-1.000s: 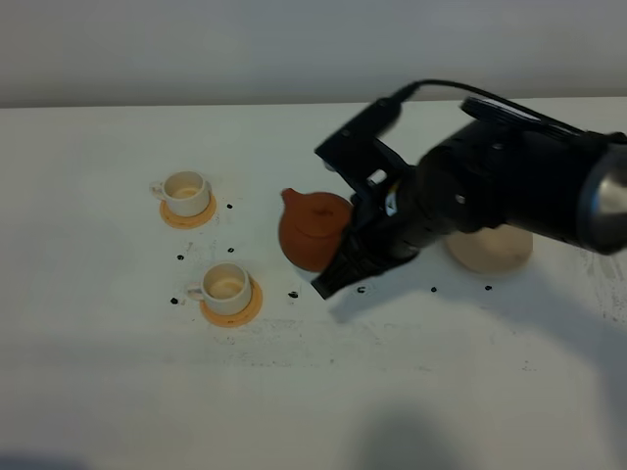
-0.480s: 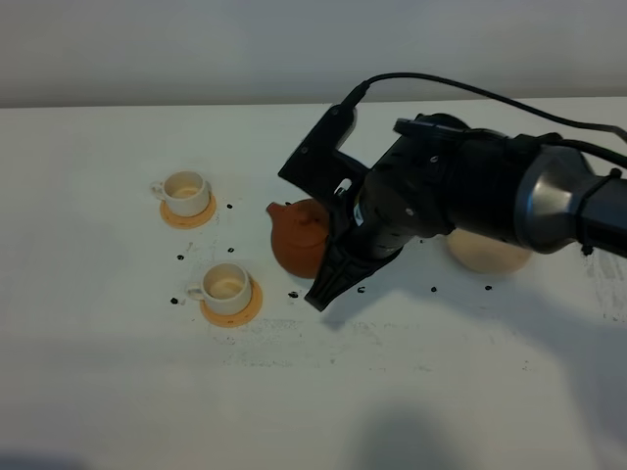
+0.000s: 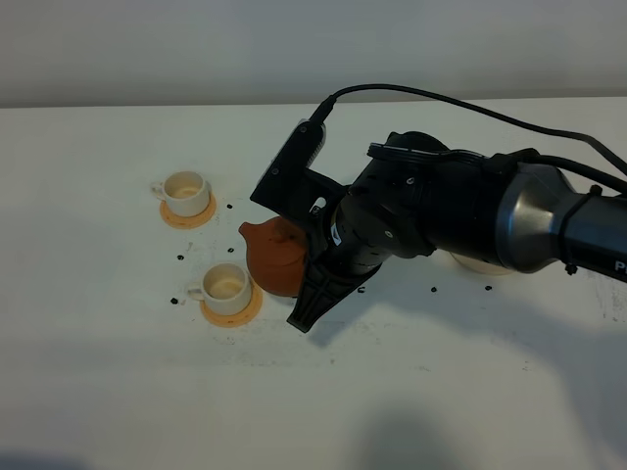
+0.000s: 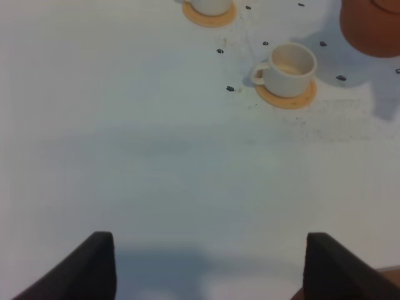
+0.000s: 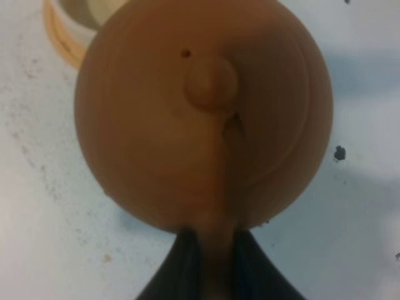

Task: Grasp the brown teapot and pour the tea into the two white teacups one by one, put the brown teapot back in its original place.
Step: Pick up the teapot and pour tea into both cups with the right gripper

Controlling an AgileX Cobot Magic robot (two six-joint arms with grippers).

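White counter (image 3: 98,372) right across the shot, pale wall behind, and there's the brown teapot (image 3: 270,259) out in the middle. It's well off its cream saucer (image 3: 478,265), which only peeks out from behind the right arm (image 3: 460,211). The pot looks lifted clear of the counter, going by the shadow beside it in the left wrist view, though I can't be sure. Its spout points left, and its body sits just beside the near cup (image 3: 226,284), to the right of it and a touch behind.

From the right wrist camera you look straight onto the lid and its knob, with the near cup's rim showing past the pot's far edge. The right hand (image 5: 215,265) is clamped tight on the pot's handle, dark fingers pinching it from both sides.

The near cup stands upright on its orange coaster (image 3: 247,306), handle to the left. The far cup (image 3: 183,190) is upright on the second coaster (image 3: 188,218), further back and left, well apart from the pot. Black specks (image 3: 174,301) dot the counter around the cups. The left hand (image 4: 209,269) hangs over bare counter, fingers spread wide, holding nothing.
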